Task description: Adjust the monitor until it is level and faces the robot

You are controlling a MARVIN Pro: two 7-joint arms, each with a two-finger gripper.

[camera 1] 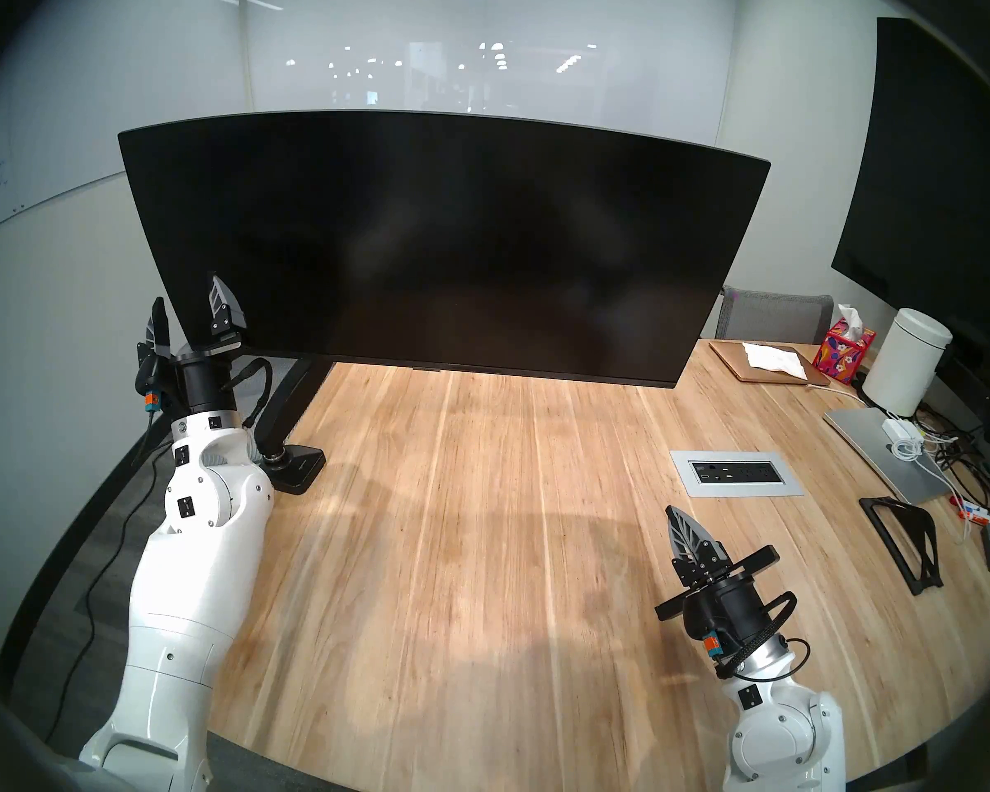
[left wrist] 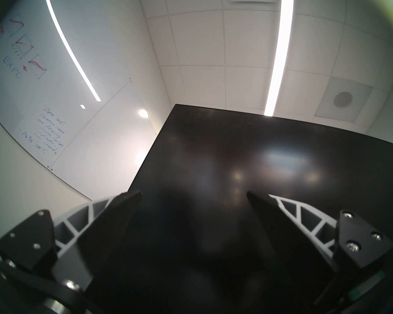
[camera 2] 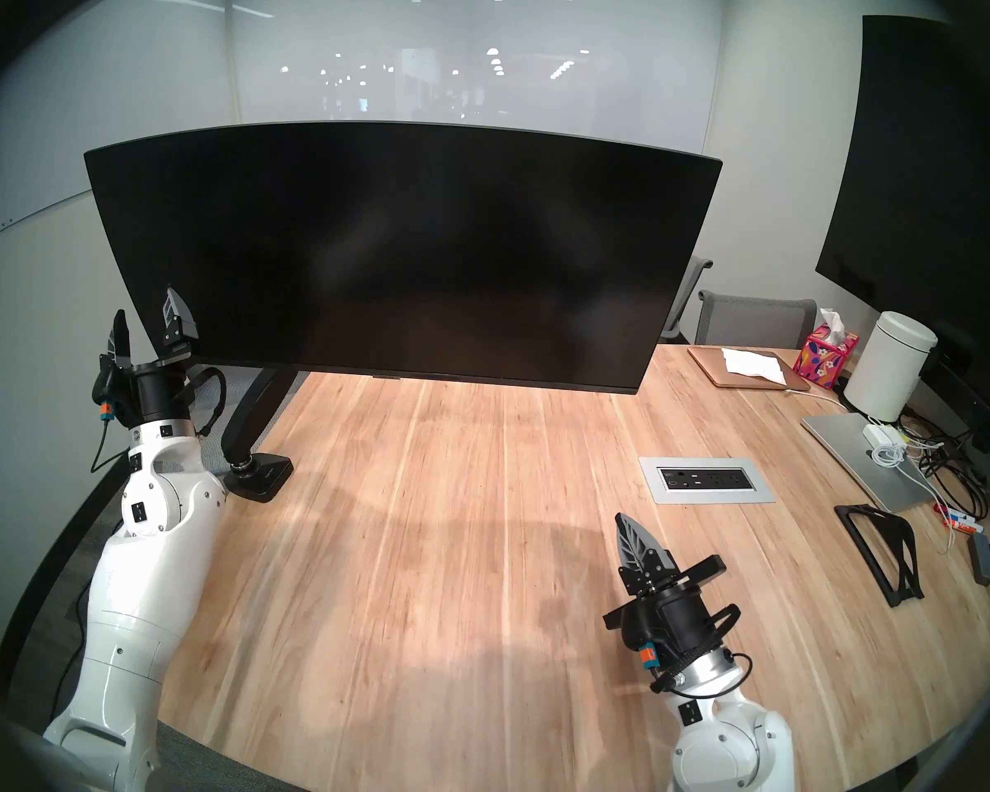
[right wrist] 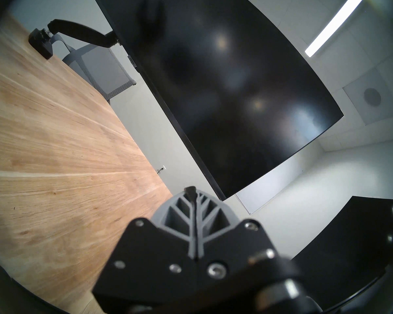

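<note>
My left ribbed grey-black gripper (camera 1: 187, 308) stands spread apart, straddling the lower left corner of the wide black flat monitor (camera 1: 441, 248). My right gripper (camera 1: 681, 528) is pressed together, empty, above the light wooden table (camera 1: 453, 516).

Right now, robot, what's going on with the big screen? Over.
Left gripper open, fingers straddling the monitor at its lower left corner. Right gripper shut, empty, hanging back over the table. Left gripper blocking the screen's lower left corner.
</note>
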